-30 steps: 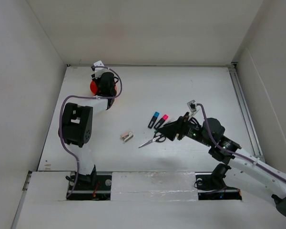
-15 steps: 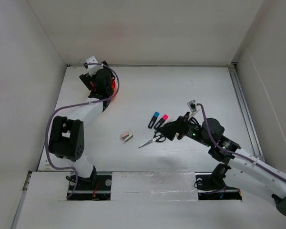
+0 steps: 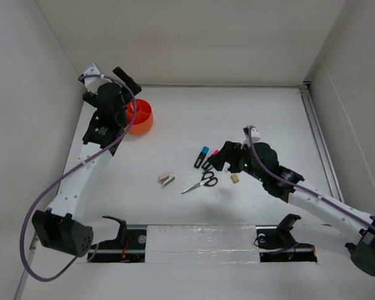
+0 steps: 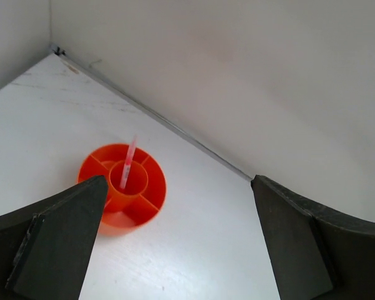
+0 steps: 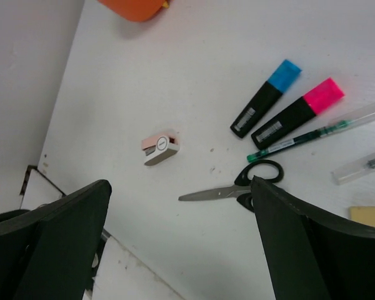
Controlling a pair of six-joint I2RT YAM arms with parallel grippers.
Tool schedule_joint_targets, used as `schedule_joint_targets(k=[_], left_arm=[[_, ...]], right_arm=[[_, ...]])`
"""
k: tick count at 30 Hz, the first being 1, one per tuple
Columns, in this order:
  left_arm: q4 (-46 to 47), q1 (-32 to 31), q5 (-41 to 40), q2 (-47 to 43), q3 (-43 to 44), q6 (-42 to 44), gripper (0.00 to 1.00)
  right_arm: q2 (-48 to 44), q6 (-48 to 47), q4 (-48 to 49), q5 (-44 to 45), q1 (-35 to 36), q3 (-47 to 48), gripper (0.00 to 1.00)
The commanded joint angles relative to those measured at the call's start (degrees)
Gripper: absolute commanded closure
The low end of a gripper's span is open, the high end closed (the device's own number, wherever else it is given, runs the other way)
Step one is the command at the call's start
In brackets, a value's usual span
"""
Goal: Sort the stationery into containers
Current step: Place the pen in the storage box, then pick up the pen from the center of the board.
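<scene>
Your top external camera is looking steeply down from above and behind the near edge, taking in the whole table [image 3: 250, 106]. Your left wrist camera is hanging high by the far left corner, aiming down at the orange tub [image 4: 131, 220]. Your right wrist camera is riding nearer over the table's middle, sharing the scissors [image 5: 232, 188], the stapler [image 5: 160, 147] and a sliver of tub with the overhead view.

I get bright, even light across the white counter [image 3: 269, 112] — shadows soft and short; wrist views blur at their dark lower corners.
</scene>
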Motion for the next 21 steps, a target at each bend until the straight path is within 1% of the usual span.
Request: schedule_joint_targets(k=[1,2,4,6,7,8,10,11,12,13,14,16,17,18,20,21], left_arm=[[-12.5,-0.2,8.9,-5.2,1.3,-4.5,0.00],[-14.8,-0.2,10.9,-7.3,0.2,-5.2,0.00],[-16.4,-0.2,15.9,-9.5,-1.2,-2.9,0.00],[-19.3,-0.2,17.0,-11.5,-1.2,-0.5,0.00],[-23.2,-0.2,17.7,-11.5,-0.7,1.4,0.00],[-24.6,-0.2,18.7,-12.5,-0.7,2.6,0.00],[-26.4,-0.2,20.6,-14.8,-1.4,5.2,0.00],[-26.4,-0.2,22.1,-15.9,-2.4,8.0,0.00],[-26.4,-0.2,22.2,-17.1,-3.9,8.8,0.00],[-25.2,-0.2,22.2,-19.8,-8.1,8.8,0.00],[-23.1,-0.2,22.2,-21.3,-10.4,8.1,0.00],[-20.9,-0.2,24.3,-23.8,-14.9,6.6,0.00],[-20.2,-0.2,25.7,-25.4,-18.2,6.6,0.00],[-20.9,-0.2,27.7,-25.4,-18.3,6.6,0.00],[-21.5,-0.2,27.7,-26.9,-20.3,7.3,0.00],[-21.5,-0.2,26.3,-27.4,-20.3,7.3,0.00]], right_arm=[[-0.9,-0.2,-1.8,4.3,-1.6,3.3,0.00],[-0.9,-0.2,-1.8,4.9,-2.3,3.3,0.00],[-0.9,-0.2,-4.8,6.5,-2.8,4.1,0.00],[-0.1,-0.2,-7.9,9.5,-3.4,6.3,0.00],[1.1,0.8,-12.3,12.8,-3.9,7.3,0.00],[1.6,2.1,-14.9,14.7,-3.9,8.2,0.00],[2.7,4.4,-18.8,17.2,-6.2,9.7,0.00],[3.3,5.3,-21.2,17.8,-7.1,10.4,0.00],[3.3,6.0,-22.3,19.1,-9.0,10.4,0.00],[3.8,6.5,-22.8,19.1,-10.1,10.4,0.00],[4.5,6.5,-22.8,19.1,-11.3,10.4,0.00],[5.9,7.0,-22.8,17.4,-15.4,10.4,0.01],[8.0,7.0,-22.8,17.4,-16.6,10.4,0.03],[9.4,7.0,-22.8,17.4,-17.5,11.3,0.04],[12.2,8.7,-24.6,18.8,-18.9,13.0,0.07],[14.9,9.6,-25.4,19.3,-18.9,13.5,0.07]])
